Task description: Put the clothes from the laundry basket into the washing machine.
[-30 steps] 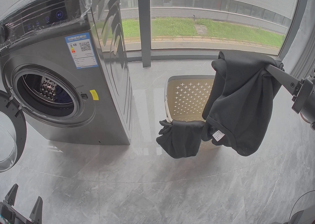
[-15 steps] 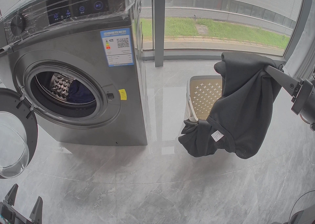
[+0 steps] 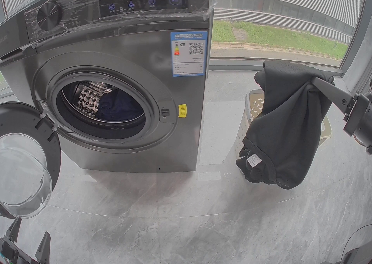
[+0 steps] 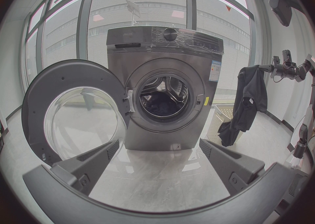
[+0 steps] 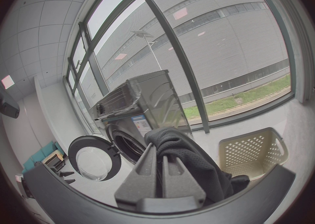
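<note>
A dark grey garment (image 3: 288,121) hangs in the air from my right gripper (image 3: 316,81), which is shut on its top edge; its lower end dangles beside the cream laundry basket (image 3: 252,112). The same garment (image 5: 187,159) drapes over the shut fingers (image 5: 174,175), with the basket (image 5: 252,154) behind. The grey washing machine (image 3: 116,63) stands at left with its round door (image 3: 23,160) swung open, and dark blue cloth (image 3: 118,108) lies in the drum. My left gripper (image 3: 27,239) is low at the near left, open and holding nothing. The machine (image 4: 165,86) faces it, with the hanging garment (image 4: 247,100) to one side.
Grey marble floor (image 3: 186,218) spreads in front of the machine. A large window (image 3: 286,17) runs along the back wall behind the basket. The open door takes up floor space at the machine's left.
The whole head view has swung towards the washing machine, so the camera moved. The dark cloth over the basket rim still hangs there, now mostly hidden behind the held garment.
</note>
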{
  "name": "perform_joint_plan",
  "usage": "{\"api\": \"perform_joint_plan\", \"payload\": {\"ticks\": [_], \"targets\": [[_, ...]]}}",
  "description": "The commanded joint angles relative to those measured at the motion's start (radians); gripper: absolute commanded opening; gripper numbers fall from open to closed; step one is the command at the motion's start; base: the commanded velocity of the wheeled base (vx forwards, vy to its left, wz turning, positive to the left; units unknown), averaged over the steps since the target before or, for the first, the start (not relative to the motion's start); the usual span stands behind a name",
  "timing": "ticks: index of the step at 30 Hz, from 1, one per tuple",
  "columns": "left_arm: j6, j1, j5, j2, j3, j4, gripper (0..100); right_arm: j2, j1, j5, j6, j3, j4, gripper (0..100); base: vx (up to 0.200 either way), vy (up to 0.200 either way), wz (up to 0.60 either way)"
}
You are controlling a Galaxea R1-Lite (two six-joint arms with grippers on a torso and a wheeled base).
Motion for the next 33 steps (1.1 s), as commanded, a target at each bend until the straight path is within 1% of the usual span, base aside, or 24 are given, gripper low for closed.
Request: {"api": "perform_joint_plan", "payload": {"ticks": [1, 8, 14, 26, 32, 33], "targets": [[-0.001, 0.000, 0.000, -0.016, 0.016, 0.000, 100, 0.003, -0.002, 0.000, 0.001, 0.002, 0.000, 0, -0.200, 0.000, 0.00], [0.000, 0.000, 0.000, -0.016, 0.016, 0.000, 100, 0.009, -0.002, 0.000, 0.002, 0.003, 0.000, 0, -0.200, 0.000, 0.00], [0.002, 0.000, 0.000, -0.016, 0.016, 0.000, 100, 0.007, -0.003, 0.000, 0.002, 0.003, 0.000, 0, 0.000, 0.000, 0.00], [0.002, 0.000, 0.000, -0.016, 0.016, 0.000, 100, 0.009, -0.003, 0.000, 0.004, 0.005, 0.001, 0, 0.000, 0.200, 0.00], [0.003, 0.000, 0.000, -0.016, 0.016, 0.000, 100, 0.009, -0.003, 0.000, 0.004, 0.005, 0.001, 0, 0.000, 0.000, 0.00], [0.002, 0.000, 0.000, -0.016, 0.016, 0.000, 100, 0.009, -0.003, 0.000, 0.005, 0.005, 0.001, 0, -0.200, 0.000, 0.00]]}}
